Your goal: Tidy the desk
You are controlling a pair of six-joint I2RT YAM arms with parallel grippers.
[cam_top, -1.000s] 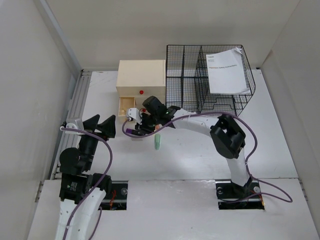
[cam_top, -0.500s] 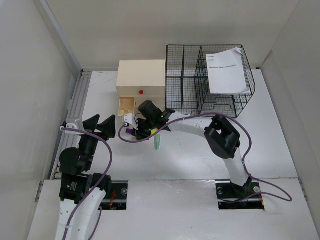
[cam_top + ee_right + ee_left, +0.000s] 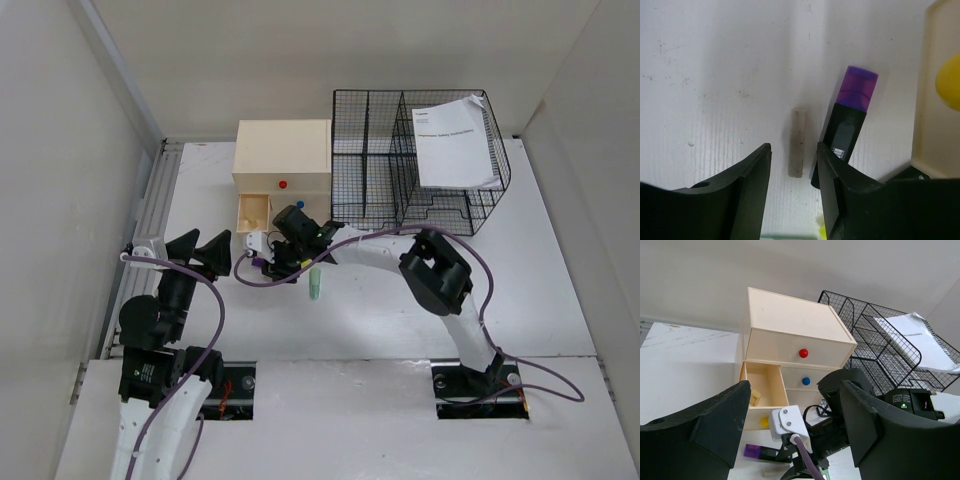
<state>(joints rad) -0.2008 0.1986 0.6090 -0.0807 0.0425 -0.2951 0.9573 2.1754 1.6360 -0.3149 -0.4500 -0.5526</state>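
Nearest us, the left gripper [image 3: 205, 252] hangs over the left side of the desk [image 3: 560, 290] with its jaws spread wide and nothing in them. The desk is the big white tabletop under everything, with a ribbed rail [image 3: 150, 215] along its left edge. Over the past second the right arm has swung leftward. The right gripper [image 3: 793, 155] now straddles a small off-white stick [image 3: 797, 142], with one finger on either side and jaws parted, gripping nothing. Just beside the stick lies a purple-capped black marker [image 3: 850, 117]. A green marker [image 3: 315, 286] has stayed put a little nearer the arms. The shift has uncovered the blue knob [image 3: 307, 206]. We judge the stick is lined up for picking, probably bound for the open drawer [image 3: 252, 210], whose yellow knob [image 3: 950, 82] shows just beyond. Behind stands the cream drawer box [image 3: 282, 155] with its red knob [image 3: 283, 184]. Farther right, a black wire-mesh rack [image 3: 370, 150] holds a white printed sheet [image 3: 455, 140]. The sheet's print is too small to read from above. From the left wrist one word may be "Instructions". The marker's small label is unreadable, and we see no brand.
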